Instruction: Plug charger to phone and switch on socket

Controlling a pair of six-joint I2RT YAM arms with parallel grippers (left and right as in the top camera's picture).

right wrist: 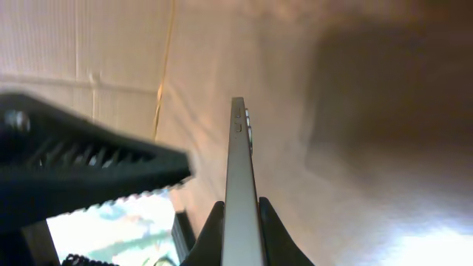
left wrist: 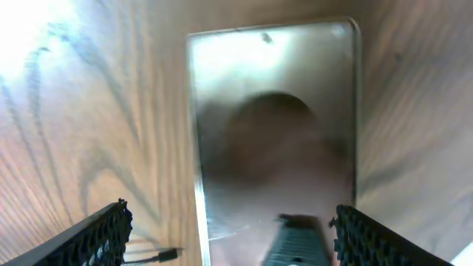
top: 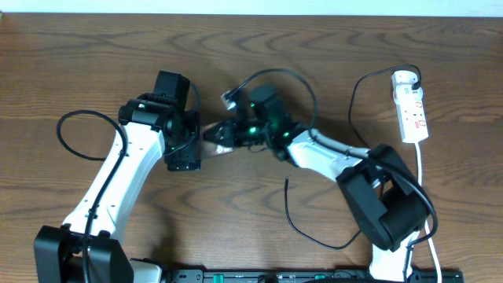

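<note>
Only the pick-up looks done. You have the phone [left wrist: 273, 125] clenched in the right gripper [top: 222, 135] jaws, mid-surface, and the left gripper [left wrist: 230, 214] jaws spread around it. The charger [top: 288, 196] tip lies loose, and the socket [top: 411, 106] stands unattended.

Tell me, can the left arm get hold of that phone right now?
Probably yes. The left pincer is open, seemingly straddling the near end of the phone with nothing between. The right pincer clamps the flat faces, leaving the side edges free.
</note>
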